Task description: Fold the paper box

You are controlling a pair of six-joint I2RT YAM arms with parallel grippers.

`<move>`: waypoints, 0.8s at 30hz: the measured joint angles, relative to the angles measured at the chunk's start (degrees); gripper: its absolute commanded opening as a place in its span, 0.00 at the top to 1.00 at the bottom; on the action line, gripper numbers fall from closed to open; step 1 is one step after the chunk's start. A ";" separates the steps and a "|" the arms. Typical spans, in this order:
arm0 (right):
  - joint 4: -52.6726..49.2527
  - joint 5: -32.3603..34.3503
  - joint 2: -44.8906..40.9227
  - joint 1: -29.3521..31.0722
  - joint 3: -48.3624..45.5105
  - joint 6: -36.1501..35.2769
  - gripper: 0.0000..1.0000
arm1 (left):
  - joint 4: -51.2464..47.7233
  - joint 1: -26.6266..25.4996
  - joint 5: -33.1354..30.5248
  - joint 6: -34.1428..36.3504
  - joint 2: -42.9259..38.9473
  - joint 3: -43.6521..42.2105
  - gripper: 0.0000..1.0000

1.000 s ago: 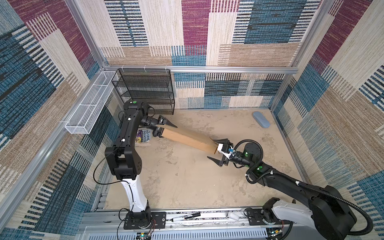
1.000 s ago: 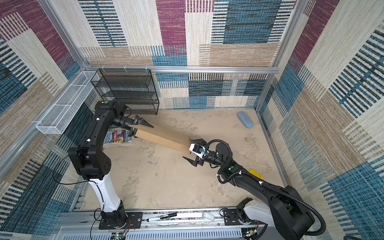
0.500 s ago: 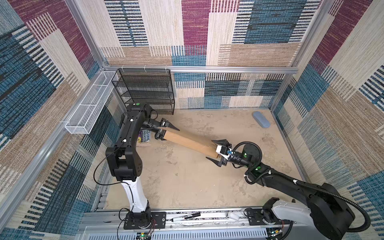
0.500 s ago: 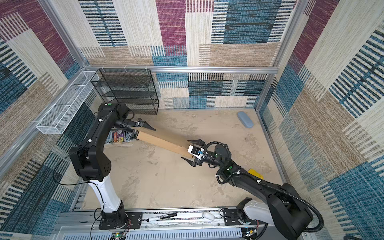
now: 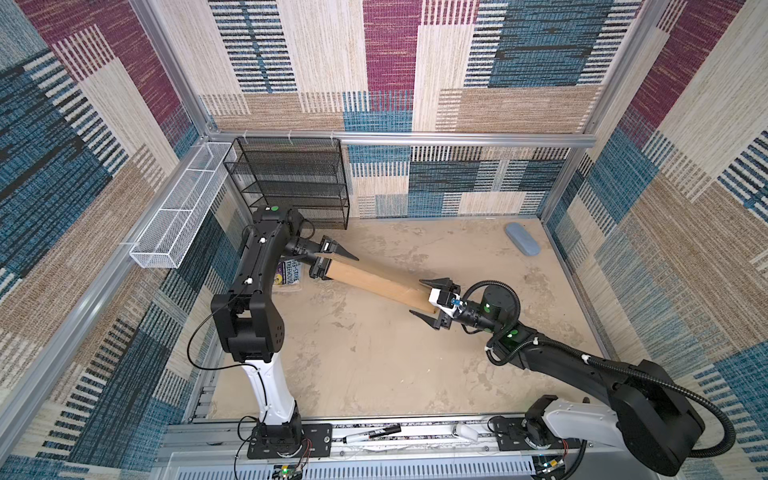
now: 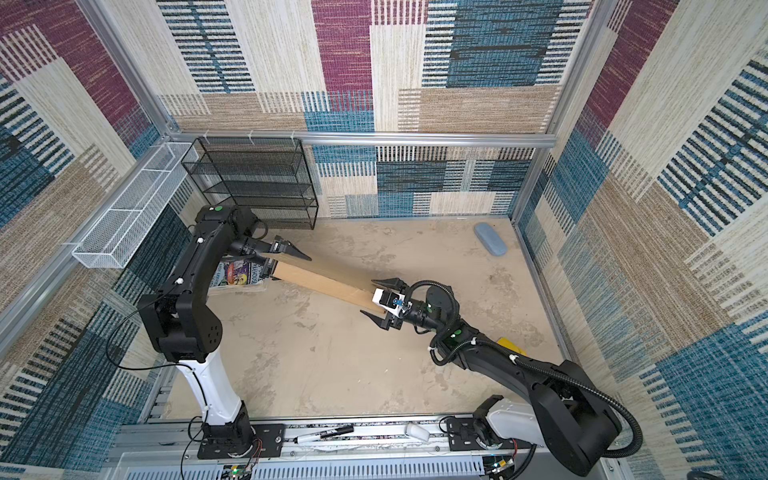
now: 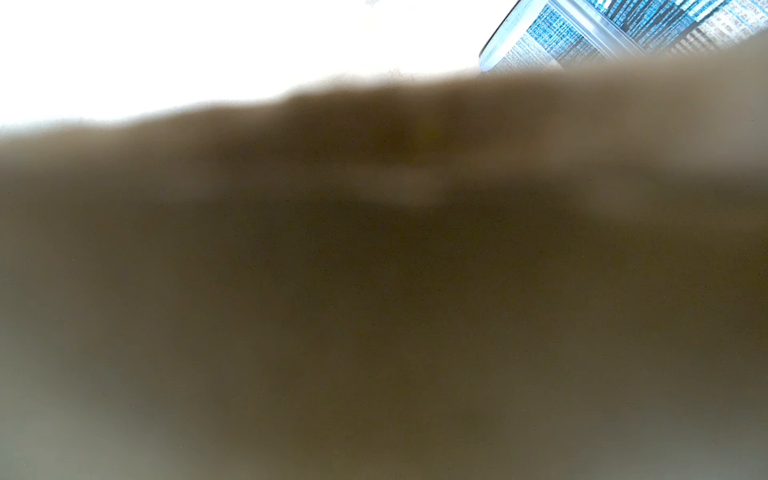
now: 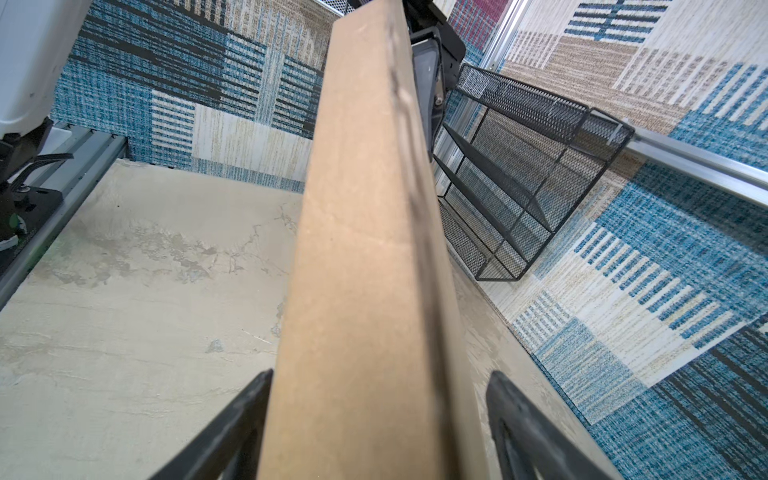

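Tabletop, beige and mottled, lies under the work. Black wire-mesh shelf rack stands at the back wall, near the left arm, so a swing of the load that way could strike it.

Plain brown corrugated cardboard paper box, a shallow closed mailer, is held on edge and slants between the arms over mid-table. Colourful-covered book lies beside its left end, so a dropped box would likely land on it.

Left gripper looks clamped on the left end, though its wrist view shows only brown blur.

Right gripper straddles the other end unclamped. One finger touches a face and the other stands apart.

Risk: one end-grip carries a long box, which may sag or pivot. An uneven close would likely twist it.
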 measured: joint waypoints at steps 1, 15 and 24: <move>0.07 0.00 0.00 0.00 0.00 0.00 0.22 | 0.00 0.02 0.04 0.04 0.00 -0.02 1.00; 0.20 0.04 -0.31 0.00 0.26 -0.83 0.32 | -0.02 0.07 0.24 0.04 -0.04 0.57 1.00; 0.35 0.13 -0.52 0.00 0.28 -1.68 0.36 | -0.02 -0.02 0.46 0.04 0.48 1.66 1.00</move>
